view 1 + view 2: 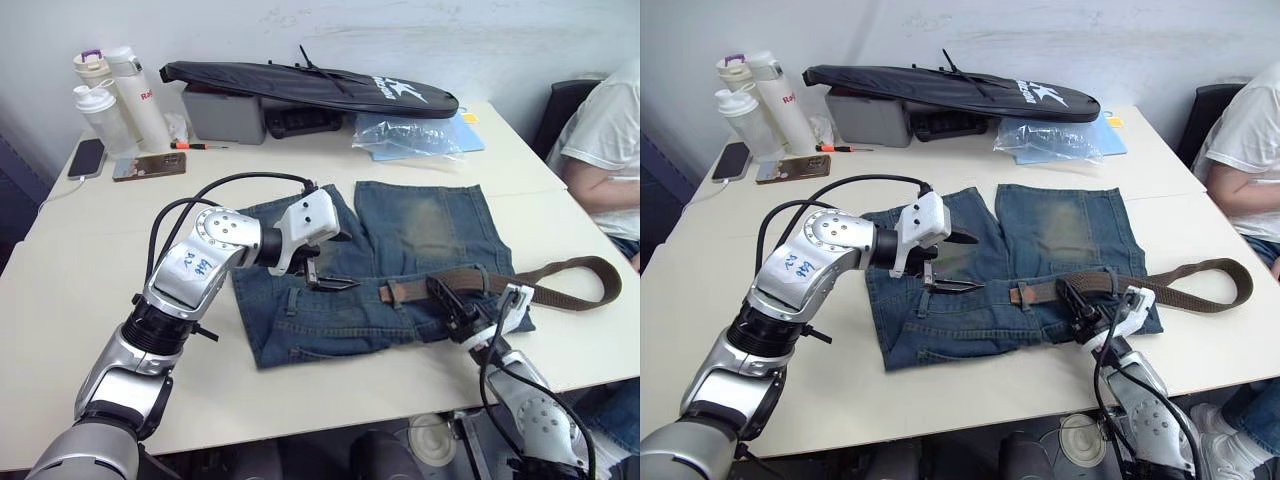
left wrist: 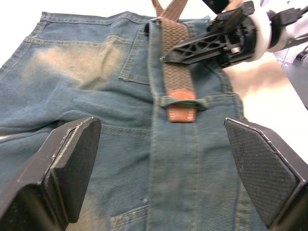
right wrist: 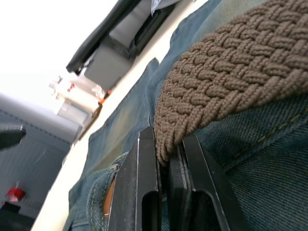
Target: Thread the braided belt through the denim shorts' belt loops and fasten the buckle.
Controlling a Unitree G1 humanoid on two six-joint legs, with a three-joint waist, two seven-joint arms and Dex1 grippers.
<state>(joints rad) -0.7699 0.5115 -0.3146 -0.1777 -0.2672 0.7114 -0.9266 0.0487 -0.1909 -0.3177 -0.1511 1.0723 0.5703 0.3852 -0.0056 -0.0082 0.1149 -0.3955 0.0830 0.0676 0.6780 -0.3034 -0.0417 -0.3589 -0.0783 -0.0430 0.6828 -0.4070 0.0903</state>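
Observation:
The denim shorts (image 1: 420, 225) lie flat on the table, waistband toward me. The braided belt (image 1: 560, 285) runs along the right half of the waistband and trails off in a loop to the right. Its tan leather tip (image 2: 182, 109) pokes out of a belt loop (image 2: 183, 99) near the middle of the waistband. My right gripper (image 1: 440, 295) is shut on the braided belt (image 3: 231, 72) just right of that loop. My left gripper (image 1: 335, 262) hovers open over the waistband left of the tip, its fingers (image 2: 72, 163) wide apart with nothing between them. I cannot make out the buckle.
At the back of the table are a black bag (image 1: 310, 88) on a grey box (image 1: 225, 115), a plastic bag (image 1: 410, 135), bottles (image 1: 115, 95) and two phones (image 1: 148, 165). A person (image 1: 610, 140) sits at the right edge.

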